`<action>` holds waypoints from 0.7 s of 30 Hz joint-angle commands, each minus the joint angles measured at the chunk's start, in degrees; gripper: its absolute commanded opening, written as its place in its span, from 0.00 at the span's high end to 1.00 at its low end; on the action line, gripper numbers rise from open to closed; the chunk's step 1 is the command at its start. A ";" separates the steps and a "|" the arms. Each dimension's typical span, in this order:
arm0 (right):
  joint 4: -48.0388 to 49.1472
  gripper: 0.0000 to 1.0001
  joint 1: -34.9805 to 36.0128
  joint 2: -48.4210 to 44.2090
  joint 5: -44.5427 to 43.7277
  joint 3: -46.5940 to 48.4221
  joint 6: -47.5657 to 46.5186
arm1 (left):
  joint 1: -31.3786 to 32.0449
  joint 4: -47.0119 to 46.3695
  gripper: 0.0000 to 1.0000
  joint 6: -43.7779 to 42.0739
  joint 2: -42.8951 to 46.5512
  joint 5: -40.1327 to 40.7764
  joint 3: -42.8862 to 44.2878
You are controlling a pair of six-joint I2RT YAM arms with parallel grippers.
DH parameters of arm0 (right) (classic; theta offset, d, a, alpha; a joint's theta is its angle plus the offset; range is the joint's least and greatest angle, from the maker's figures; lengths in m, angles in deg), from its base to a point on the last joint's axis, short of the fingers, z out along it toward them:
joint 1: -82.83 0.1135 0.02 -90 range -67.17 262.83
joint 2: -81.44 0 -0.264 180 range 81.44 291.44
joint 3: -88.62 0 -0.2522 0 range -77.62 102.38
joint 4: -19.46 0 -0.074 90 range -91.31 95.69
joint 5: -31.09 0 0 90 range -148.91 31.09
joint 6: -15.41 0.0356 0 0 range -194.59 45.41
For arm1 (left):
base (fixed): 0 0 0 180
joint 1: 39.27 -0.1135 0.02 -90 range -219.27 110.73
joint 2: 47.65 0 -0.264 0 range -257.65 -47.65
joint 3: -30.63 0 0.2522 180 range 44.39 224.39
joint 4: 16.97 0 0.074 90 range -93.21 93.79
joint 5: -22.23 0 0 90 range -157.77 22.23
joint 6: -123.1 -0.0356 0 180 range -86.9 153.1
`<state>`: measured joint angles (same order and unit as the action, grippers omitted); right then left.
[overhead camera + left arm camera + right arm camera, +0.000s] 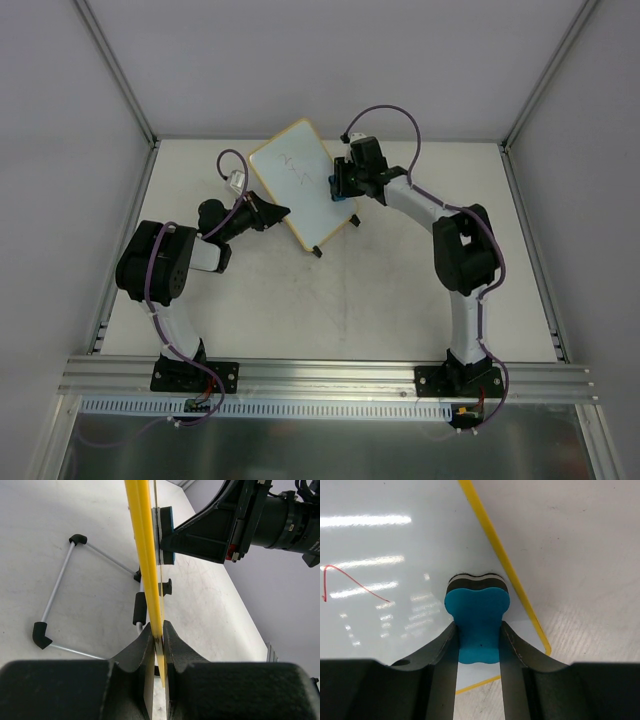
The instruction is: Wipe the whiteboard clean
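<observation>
The whiteboard (298,182) stands toward the far middle of the tabletop (390,300), turned at an angle and propped up on a thin wire stand (59,580) with black feet (318,251). Its glossy white face carries a thin red stroke (351,579) on the left of the right wrist view, and its rim shows bright yellow in both wrist views. The left claw (157,637) is pinching the board's yellow edge, one finger on each side of the rim. On the opposite side, the right claw (478,628) is clamped around a blue eraser (477,606), whose dark felt side is pressed flat against the white face near the rim and a rounded corner. From above, the board sits between the two claws, with the eraser at its right-hand edge.
</observation>
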<state>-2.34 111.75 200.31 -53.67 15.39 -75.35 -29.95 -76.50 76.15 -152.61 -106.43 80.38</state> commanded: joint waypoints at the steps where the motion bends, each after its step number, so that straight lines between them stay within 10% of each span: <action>1: -1.02 1.00 0.95 1.80 0.12 3.22 -1.00 | 1.66 -17.32 1.00 -4.11 2.58 -5.20 0.75; 21: -1.90 1.00 10.97 1.37 -0.84 7.62 -2.06 | 2.72 -16.96 1.00 -7.45 0.47 -7.05 0.14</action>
<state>-5.03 119.51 201.14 -56.78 21.40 -77.40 -29.45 -76.17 74.16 -152.61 -106.62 80.07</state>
